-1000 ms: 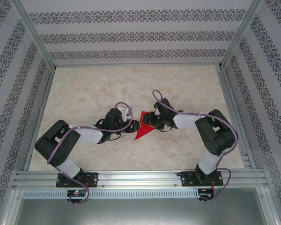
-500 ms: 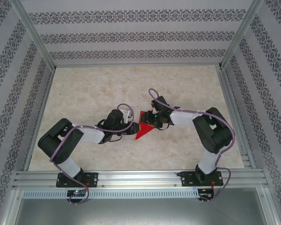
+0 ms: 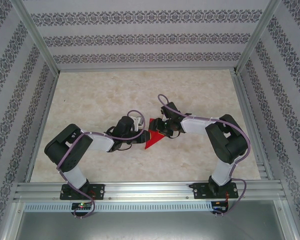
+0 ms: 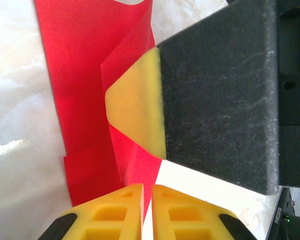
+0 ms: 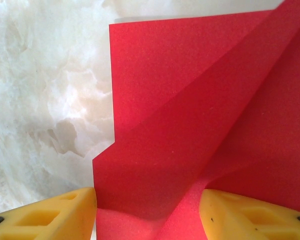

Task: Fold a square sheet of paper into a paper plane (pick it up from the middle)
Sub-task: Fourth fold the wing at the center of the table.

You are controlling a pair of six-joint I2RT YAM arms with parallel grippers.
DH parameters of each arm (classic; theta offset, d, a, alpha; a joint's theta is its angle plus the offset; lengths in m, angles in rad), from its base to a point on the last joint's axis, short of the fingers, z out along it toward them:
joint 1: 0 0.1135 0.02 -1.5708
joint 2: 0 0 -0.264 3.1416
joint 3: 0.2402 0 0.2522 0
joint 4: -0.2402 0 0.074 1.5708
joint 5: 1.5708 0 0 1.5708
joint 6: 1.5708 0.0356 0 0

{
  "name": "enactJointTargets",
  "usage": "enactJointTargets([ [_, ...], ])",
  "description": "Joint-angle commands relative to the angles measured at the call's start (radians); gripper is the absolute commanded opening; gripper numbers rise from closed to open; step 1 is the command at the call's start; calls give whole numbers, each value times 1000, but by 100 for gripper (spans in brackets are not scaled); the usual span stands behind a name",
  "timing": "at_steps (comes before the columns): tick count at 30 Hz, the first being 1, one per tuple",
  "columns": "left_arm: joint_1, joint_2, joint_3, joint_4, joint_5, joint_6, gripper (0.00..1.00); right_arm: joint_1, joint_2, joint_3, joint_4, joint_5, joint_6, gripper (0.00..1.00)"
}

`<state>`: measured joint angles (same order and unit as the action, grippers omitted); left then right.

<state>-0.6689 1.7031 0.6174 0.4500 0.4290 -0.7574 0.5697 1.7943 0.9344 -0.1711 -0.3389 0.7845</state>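
Mid-fold: the thin bright red sheet of paper [image 3: 150,141], partly creased, lies on the pale marbled surface [image 3: 90,100] between the arms. The left end effector [image 4: 147,192] is closing over its edge; the right end effector [image 5: 147,210] straddles a raised flap, fingers [image 5: 50,215] apart. Next, that flap probably needs pressing flat.

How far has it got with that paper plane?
Partway. Done: the red sheet already carries diagonal folds and looks triangular from above. In hand: the left gripper is closing over one edge while the right gripper, open, straddles a flap. Left: no slim dart with wings yet.
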Motion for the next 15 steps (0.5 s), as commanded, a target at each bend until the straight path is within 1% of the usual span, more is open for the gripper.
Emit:
enactJointTargets([
  [1,-8,6,30,-54,-36,22,12,6,72,-53,-76,67,-27,60],
  [7,-8,10,38,-100,-50,39,11,-8,46,-64,-25,13,-39,64],
  [15,-8,18,51,-134,-65,53,10,-32,4,-119,65,-31,-50,64],
])
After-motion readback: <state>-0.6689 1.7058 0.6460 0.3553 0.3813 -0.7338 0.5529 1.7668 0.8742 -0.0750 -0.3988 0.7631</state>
